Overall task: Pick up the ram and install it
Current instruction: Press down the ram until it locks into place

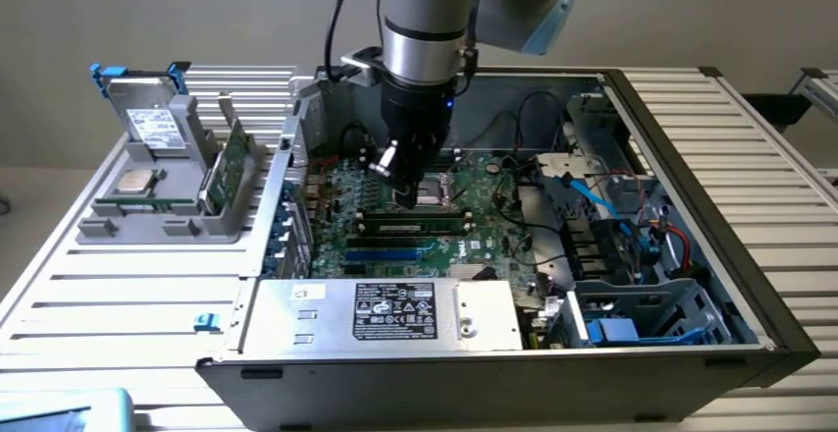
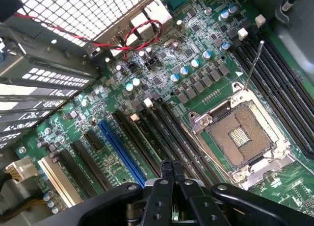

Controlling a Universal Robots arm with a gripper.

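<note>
My gripper hangs inside the open computer case, low over the green motherboard beside the bare CPU socket. Its fingers are pressed together with nothing between them. Just in front of the gripper, a narrow green stick with dark chips, the ram by its look, lies along the black slots. Whether it is fully seated I cannot tell. In the wrist view the shut gripper sits over long black slots next to a blue slot.
A grey holder at the exterior view's left carries another upright green board, a chip and a drive. The power supply blocks the case front. Cables and a drive cage crowd the exterior view's right. Case walls enclose the motherboard.
</note>
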